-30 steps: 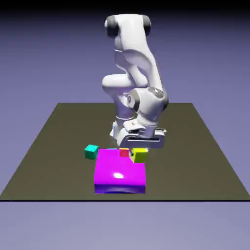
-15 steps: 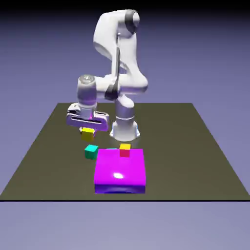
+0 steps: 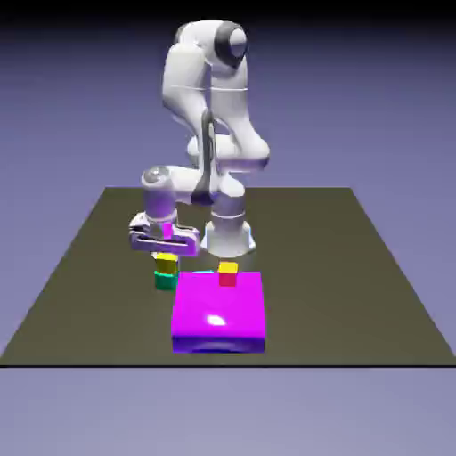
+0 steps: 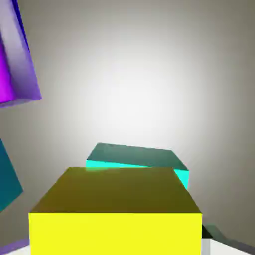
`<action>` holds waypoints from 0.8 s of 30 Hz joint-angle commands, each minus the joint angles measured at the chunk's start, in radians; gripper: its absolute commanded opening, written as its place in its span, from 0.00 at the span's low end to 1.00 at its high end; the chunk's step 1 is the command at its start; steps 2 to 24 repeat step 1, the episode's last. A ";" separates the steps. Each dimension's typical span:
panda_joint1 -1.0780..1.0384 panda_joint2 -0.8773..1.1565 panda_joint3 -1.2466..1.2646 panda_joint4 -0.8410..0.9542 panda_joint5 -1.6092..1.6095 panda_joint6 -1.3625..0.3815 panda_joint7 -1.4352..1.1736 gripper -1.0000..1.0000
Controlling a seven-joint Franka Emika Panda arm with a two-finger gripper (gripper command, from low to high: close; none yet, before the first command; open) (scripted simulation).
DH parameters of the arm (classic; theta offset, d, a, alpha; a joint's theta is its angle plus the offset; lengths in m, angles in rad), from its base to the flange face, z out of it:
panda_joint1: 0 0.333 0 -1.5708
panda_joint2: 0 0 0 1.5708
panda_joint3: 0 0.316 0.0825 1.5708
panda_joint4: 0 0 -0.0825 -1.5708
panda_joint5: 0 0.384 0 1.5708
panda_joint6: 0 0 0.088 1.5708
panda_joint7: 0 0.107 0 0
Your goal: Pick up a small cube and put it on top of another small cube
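The small yellow cube (image 3: 166, 262) sits on top of the teal cube (image 3: 165, 281), just off the magenta block's far left corner in the exterior view. My gripper (image 3: 165, 258) points straight down with its fingers on either side of the yellow cube. In the hand view the yellow cube (image 4: 117, 214) fills the bottom, and the teal cube (image 4: 134, 157) shows under and beyond it, turned slightly. A grey sliver of one fingertip (image 4: 205, 247) lies flush against the yellow cube's right edge. The other fingertip is hidden.
A large flat magenta block (image 3: 219, 312) lies near the table's front edge, and its corner shows in the hand view (image 4: 12, 55). A small cube with a yellow top and red sides (image 3: 228, 273) stands at that block's far edge. A teal-blue surface (image 4: 7, 182) cuts the hand view's left edge.
The arm carried the yellow cube from beside the red-sided cube across to the exterior view's left. It then lowered it onto the teal cube.
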 commanded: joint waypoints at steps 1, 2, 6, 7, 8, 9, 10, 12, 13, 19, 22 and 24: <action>-0.001 -0.036 -0.001 0.003 -0.012 -0.038 0.009 1.00; -0.001 -0.036 -0.001 0.003 -0.012 -0.038 0.009 1.00; -0.001 -0.036 -0.001 0.003 -0.012 -0.038 0.009 1.00; -0.001 -0.036 -0.001 0.003 -0.012 -0.038 0.009 1.00; -0.001 -0.036 -0.001 0.003 -0.012 -0.038 0.009 1.00; -0.001 -0.036 -0.001 0.003 -0.012 -0.038 0.009 1.00; -0.001 -0.036 -0.001 0.003 -0.012 -0.038 0.009 1.00; -0.001 -0.036 -0.001 0.003 -0.012 -0.038 0.009 1.00; -0.001 -0.036 -0.001 0.003 -0.012 -0.038 0.009 1.00; -0.001 -0.036 -0.001 0.003 -0.012 -0.038 0.009 1.00; -0.001 -0.036 -0.001 0.003 -0.012 -0.038 0.009 1.00; -0.001 -0.036 -0.001 0.003 -0.012 -0.038 0.009 1.00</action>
